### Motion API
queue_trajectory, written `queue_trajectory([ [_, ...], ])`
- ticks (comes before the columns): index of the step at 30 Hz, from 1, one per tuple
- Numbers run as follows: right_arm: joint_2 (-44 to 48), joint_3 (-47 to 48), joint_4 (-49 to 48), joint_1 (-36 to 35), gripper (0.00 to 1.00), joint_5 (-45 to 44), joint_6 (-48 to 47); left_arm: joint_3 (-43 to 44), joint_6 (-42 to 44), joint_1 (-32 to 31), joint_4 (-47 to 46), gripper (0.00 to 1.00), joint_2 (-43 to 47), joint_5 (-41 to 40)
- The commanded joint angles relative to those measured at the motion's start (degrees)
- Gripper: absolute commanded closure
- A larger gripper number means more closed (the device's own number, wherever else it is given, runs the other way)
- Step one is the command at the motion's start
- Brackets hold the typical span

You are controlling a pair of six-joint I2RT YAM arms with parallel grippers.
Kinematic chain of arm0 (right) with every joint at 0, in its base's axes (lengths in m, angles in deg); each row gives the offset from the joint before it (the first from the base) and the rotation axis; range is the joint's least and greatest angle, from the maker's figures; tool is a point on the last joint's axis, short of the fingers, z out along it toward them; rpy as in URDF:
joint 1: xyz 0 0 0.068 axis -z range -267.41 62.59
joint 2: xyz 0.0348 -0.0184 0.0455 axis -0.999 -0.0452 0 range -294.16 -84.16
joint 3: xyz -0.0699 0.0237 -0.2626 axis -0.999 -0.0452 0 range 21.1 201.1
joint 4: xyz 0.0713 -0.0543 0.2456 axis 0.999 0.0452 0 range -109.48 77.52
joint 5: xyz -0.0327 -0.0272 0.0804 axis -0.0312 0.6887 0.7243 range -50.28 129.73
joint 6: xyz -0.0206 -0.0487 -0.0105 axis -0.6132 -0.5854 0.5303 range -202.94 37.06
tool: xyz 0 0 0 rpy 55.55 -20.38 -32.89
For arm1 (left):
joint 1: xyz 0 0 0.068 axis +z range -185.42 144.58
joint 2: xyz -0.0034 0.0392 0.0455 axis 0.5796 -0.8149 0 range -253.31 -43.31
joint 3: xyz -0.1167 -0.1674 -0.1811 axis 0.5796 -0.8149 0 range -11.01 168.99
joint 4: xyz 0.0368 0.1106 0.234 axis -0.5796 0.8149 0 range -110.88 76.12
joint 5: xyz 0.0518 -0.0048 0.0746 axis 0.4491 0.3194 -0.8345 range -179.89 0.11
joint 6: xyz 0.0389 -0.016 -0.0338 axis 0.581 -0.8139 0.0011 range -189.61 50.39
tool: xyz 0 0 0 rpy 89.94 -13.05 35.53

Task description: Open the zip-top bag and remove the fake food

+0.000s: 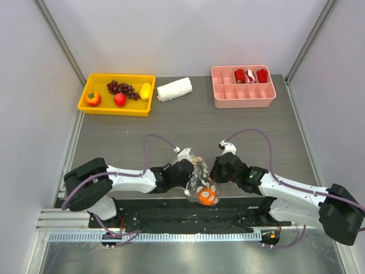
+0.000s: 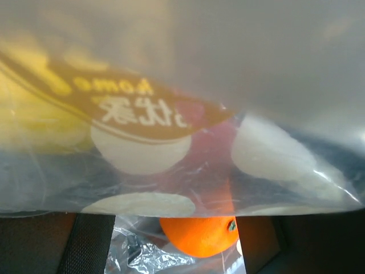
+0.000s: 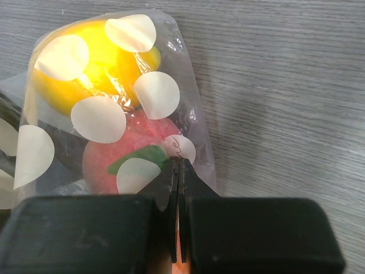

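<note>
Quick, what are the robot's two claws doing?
Left gripper: partly open; whether it is moving cannot be told.
Right gripper: shut on the clear polka-dot plastic zip-top bag.

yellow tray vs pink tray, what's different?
The yellow tray is one open bin; the pink tray is split into compartments. The yellow tray holds loose fruit; the pink tray holds three red items in its back row. Both are rectangular and sit at the table's far side.

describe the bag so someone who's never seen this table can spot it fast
Look at the middle of the table's near edge. The bag sits there, pinched by the right claw. It alone is see-through: clear plastic with big white dots, an orange inside.
</note>
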Motion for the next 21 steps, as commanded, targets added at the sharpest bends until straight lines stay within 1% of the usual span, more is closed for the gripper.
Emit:
queue_trajectory([
  [1,-0.5,-0.8,-11.1,-1.0,0.99,15.7,5.9,3.2,0.7,0.1,-4.3,0.30,-3.7,-3.0],
  [3,-1.0,-0.8,-13.1,-0.5,0.99,19.2,6.6,3.2,0.7,0.1,-4.9,0.32,-4.6,-4.2],
  [5,-1.1,-0.4,-12.3,-0.6,0.98,20.1,6.5,3.5,1.2,0.1,-4.6,0.38,-4.9,-5.1],
  [6,-0.8,0.3,-11.4,-0.6,0.99,19.2,6.1,3.7,1.7,0.1,-4.6,0.43,-4.9,-5.4],
  [7,-0.5,0.9,-7.7,-0.5,0.99,18.0,4.6,4.1,2.3,0.1,-4.1,0.51,-4.7,-5.8],
  [9,1.1,2.8,-3.9,-0.6,0.99,14.9,2.6,5.5,4.0,0.1,-1.4,0.60,-4.0,-7.1],
  [10,1.7,3.6,0.1,-0.6,0.98,12.0,1.7,6.0,4.7,0.1,-0.1,0.72,-3.6,-7.6],
  [12,3.4,5.8,3.8,-0.5,0.99,9.0,0.1,7.6,7.0,0.1,2.4,0.80,-2.3,-8.9],
  [13,3.8,6.5,7.4,-0.6,0.99,5.1,0.0,8.2,7.8,0.1,6.0,0.87,-1.7,-9.2],
  [15,4.9,8.5,11.0,-0.5,0.89,2.7,-0.2,9.6,9.6,0.1,8.9,0.94,-0.7,-9.3],
  [16,5.6,9.3,13.9,-0.6,0.84,2.1,-0.3,9.9,10.1,0.1,11.3,0.99,0.7,-8.8],
  [17,6.0,10.0,15.1,-0.5,0.73,1.7,-0.4,10.1,10.4,0.1,12.4,1.00,1.3,-8.5],
  [19,7.8,12.0,17.9,-0.6,0.62,2.0,-0.8,9.4,10.9,0.1,13.0,1.00,3.8,-6.9],
  [20,8.6,12.5,18.7,-0.6,0.50,1.9,-0.9,9.0,10.9,0.1,12.7,1.00,5.0,-6.6],
  [21,9.5,13.3,19.3,-0.5,0.44,1.7,-1.1,8.3,10.8,0.1,12.7,1.00,6.1,-6.6],
])
